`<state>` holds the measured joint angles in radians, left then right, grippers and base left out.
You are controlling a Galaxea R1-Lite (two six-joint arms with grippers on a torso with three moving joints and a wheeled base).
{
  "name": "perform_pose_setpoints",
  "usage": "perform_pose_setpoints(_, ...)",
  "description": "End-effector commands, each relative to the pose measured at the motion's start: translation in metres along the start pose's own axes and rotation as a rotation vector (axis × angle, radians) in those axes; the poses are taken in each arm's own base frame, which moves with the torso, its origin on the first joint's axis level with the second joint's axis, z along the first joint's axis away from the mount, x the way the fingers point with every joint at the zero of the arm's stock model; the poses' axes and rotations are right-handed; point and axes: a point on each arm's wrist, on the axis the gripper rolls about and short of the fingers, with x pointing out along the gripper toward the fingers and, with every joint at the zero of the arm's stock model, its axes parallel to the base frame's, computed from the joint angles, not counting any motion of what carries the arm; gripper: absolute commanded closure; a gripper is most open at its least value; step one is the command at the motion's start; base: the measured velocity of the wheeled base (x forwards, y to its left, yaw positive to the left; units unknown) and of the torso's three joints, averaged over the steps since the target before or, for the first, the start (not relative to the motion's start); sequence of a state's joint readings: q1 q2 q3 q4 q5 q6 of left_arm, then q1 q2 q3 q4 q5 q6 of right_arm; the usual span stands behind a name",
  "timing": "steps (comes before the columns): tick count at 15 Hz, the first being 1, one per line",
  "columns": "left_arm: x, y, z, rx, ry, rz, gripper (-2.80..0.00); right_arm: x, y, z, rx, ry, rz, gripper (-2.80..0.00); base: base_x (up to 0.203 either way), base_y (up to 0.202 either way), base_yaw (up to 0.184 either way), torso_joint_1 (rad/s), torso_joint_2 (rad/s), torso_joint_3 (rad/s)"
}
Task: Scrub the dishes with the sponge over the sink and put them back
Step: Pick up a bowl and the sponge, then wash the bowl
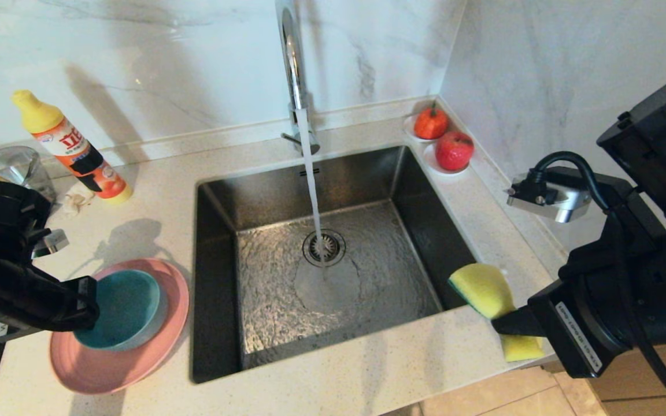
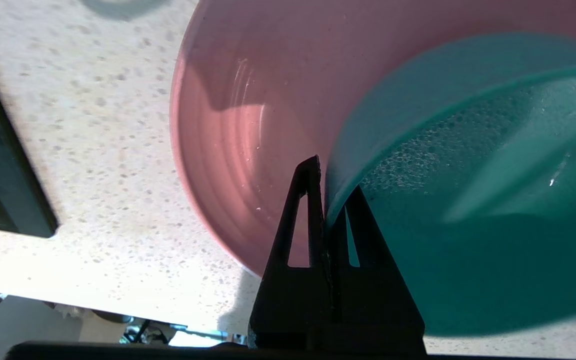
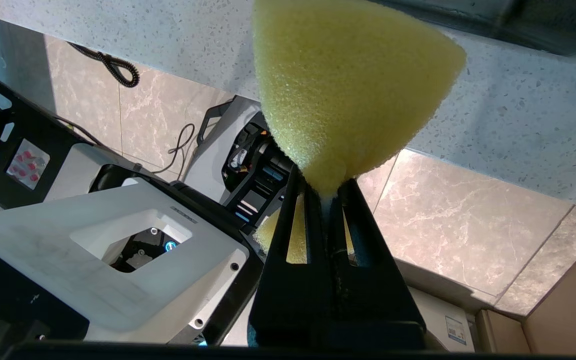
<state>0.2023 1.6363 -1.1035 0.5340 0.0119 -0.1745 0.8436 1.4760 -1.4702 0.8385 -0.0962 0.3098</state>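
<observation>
Teal bowl [image 1: 120, 309] rim partly hidden behind left gripper [image 1: 91, 305].

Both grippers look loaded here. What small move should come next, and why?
Probably lift the teal bowl off the pink plate toward the sink. The left gripper is shut on the bowl's rim, the right gripper pinches the sponge beside the basin, and the tap is running.
</observation>
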Motion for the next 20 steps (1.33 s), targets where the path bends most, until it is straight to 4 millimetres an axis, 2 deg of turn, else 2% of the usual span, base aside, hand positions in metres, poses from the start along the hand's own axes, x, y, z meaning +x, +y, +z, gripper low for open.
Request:
perform_pose_setpoints(1,-0.017,0.001,-0.002,-0.005,-0.048,-0.007,0.0,-0.001,0.0,-0.001,0.0,0.003,0.002,0.0,0.0,0.0,0.0,0.0,0.0,0.0)
perform_pose_setpoints(4,-0.046,0.001,0.0,-0.007,-0.125,-0.014,0.0,0.002,0.0,-0.001,-0.001,0.012,0.004,0.0,0.0,0.0,0.0,0.0,0.0,0.0)
perform_pose_setpoints(12,-0.131,0.002,0.001,-0.012,-0.31,-0.056,0.0,-0.01,-0.003,-0.01,0.001,-0.002,0.01,0.0,0.0,0.0,0.0,0.0,0.0,0.0)
perform_pose_setpoints(16,-0.152,-0.004,0.013,0.004,-0.418,-0.099,0.0,-0.006,-0.002,-0.008,0.001,0.003,0.009,0.0,0.0,0.0,0.0,0.0,0.0,0.0)
perform_pose_setpoints(20,-0.145,-0.032,0.024,0.088,-0.401,-0.178,0.0,-0.004,-0.002,-0.008,-0.001,0.005,0.007,0.0,0.0,0.0,0.0,0.0,0.0,0.0)
